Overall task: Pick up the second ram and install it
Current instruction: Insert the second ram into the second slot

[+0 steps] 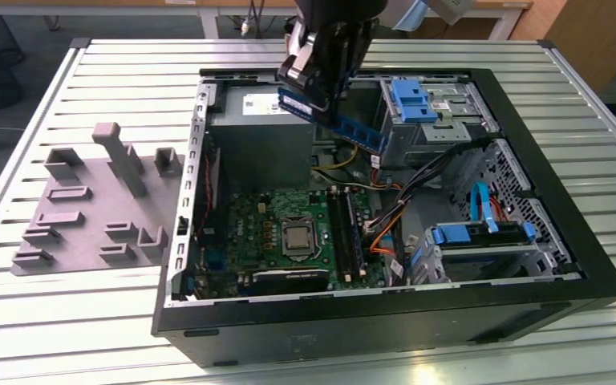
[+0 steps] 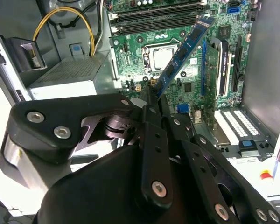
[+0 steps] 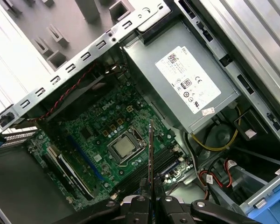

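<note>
Open computer case (image 1: 608,273), pincer (image 2: 151,95) gripping second ram (image 2: 184,49), long axis tilted

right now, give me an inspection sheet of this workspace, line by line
surface: slatted metal table; open computer case lies on it.
job's things: the second ram is in the tool's grip, up above the case and tilted; in the second wrist view it hangs over the motherboard, not seated. Memory slots lie beside the processor socket.
clutter: grey holder blocks on the table, at the exterior view's left of the case.
tool: tool shut on the ram's middle.
cables: yellow wires by the power supply; orange and blue cables inside the case.
surroundings: floor and furniture beyond the table.
</note>
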Robot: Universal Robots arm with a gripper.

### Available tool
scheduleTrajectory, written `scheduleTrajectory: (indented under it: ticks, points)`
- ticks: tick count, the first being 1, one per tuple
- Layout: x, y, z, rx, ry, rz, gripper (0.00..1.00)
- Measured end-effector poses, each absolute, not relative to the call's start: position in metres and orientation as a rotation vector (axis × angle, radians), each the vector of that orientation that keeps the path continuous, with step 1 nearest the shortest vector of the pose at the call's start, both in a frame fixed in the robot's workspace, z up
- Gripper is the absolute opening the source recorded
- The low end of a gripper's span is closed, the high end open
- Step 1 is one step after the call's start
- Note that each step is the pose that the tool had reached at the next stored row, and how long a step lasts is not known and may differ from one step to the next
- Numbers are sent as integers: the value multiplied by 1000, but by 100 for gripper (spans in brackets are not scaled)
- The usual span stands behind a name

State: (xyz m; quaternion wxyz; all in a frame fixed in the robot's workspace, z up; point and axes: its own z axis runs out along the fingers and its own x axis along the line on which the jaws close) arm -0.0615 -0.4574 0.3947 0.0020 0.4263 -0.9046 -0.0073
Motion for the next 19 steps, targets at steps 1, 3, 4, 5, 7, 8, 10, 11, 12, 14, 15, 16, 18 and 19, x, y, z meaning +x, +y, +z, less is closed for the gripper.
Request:
scheduleTrajectory:
  ticks: [1,3,4,5,7,8,10,11,12,14,15,16,18,19]
  points:
    - [-62,-457,395,1322,-2845,-23,14]
    - [-62,-457,395,1288,-2861,-22,14]
    - [-62,-457,395,1271,-2869,-22,14]
    - [-62,-457,394,1253,-2877,-22,14]
    - [-62,-457,394,1216,-2892,-21,14]
    - [-62,-457,394,1199,-2899,-21,14]
    - [-62,-457,394,1169,-2912,-21,14]
    - [-62,-457,394,1154,-2918,-21,14]
    - [-62,-457,394,1139,-2924,-21,14]
    - [-62,-457,394,1107,-2936,-20,14]
    - [-62,-457,394,1093,-2941,-20,14]
    - [-62,-457,394,1078,-2947,-20,14]
    - [-62,-457,394,1048,-2957,-19,14]
    - [-62,-457,394,1034,-2962,-19,14]
